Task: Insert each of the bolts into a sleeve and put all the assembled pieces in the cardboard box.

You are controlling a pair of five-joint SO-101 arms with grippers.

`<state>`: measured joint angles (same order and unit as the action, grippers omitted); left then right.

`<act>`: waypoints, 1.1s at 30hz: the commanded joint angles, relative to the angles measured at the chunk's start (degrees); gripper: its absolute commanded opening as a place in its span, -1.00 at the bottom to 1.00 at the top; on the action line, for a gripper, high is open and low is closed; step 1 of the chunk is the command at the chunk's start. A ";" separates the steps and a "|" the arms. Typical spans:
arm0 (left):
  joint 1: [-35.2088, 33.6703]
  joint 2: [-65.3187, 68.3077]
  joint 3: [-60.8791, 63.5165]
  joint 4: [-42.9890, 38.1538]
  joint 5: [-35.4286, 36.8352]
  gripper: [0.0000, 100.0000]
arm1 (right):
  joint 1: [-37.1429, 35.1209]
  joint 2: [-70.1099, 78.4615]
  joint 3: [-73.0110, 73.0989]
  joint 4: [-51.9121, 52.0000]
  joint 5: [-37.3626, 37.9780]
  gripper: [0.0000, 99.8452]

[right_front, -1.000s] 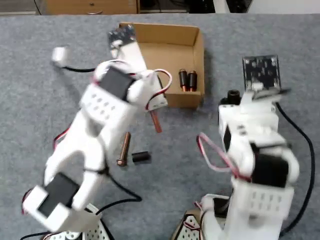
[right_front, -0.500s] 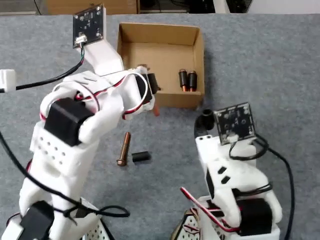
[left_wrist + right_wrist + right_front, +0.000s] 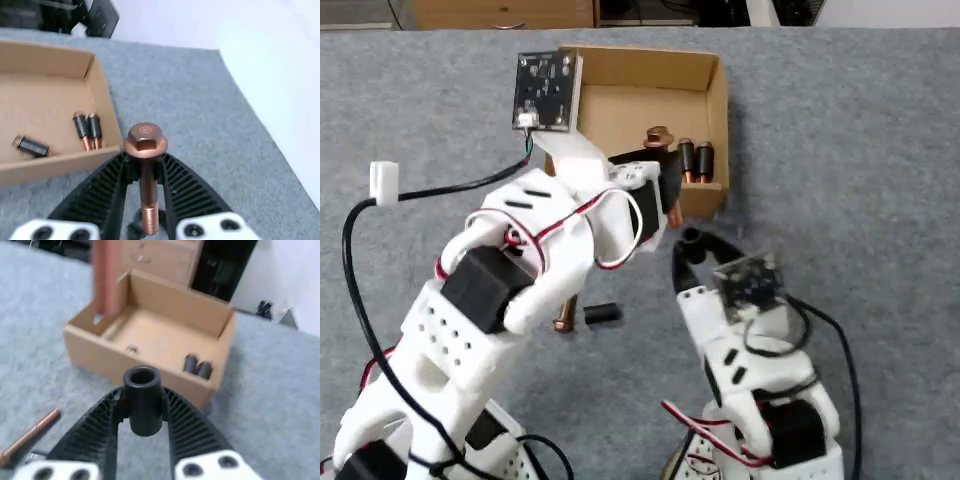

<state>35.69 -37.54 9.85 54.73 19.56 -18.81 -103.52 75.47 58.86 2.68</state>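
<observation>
My left gripper [image 3: 663, 182] is shut on a copper bolt [image 3: 660, 160], held roughly upright with its head up, over the front wall of the cardboard box [image 3: 640, 62]. The left wrist view shows the bolt [image 3: 145, 165] clamped between the black jaws. Just in front of the box, my right gripper [image 3: 692, 246] is shut on a black sleeve [image 3: 691, 238], its open bore [image 3: 143, 377] facing up. The bolt's shank [image 3: 106, 277] hangs above and beside that sleeve. Two assembled pieces [image 3: 695, 160] lie in the box's corner, and a third [image 3: 32, 146] lies apart from them.
A loose copper bolt [image 3: 564, 312] and a loose black sleeve [image 3: 603, 313] lie on the grey table [image 3: 840, 130] in front of the box, partly under the left arm. The box's front wall [image 3: 105, 357] stands close behind the right gripper.
The left arm swung right and turned the bolt upright at the box's front wall. The right arm drew left with its sleeve to just below the bolt.
</observation>
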 commanded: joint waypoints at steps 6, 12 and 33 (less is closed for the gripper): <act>0.26 -6.20 9.58 -9.49 -5.71 -0.96 | -1.63 -6.11 1.71 -3.16 -10.90 -1.00; 0.53 -11.30 19.34 -18.29 -8.62 -0.96 | -3.38 -6.11 1.71 -2.11 -15.38 -1.00; 0.97 -12.88 26.90 -20.75 -8.18 -0.96 | -7.43 -6.11 1.10 -0.35 -15.47 -1.00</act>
<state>36.13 -48.79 37.01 35.21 11.38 -25.76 -103.60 77.14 58.42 -12.26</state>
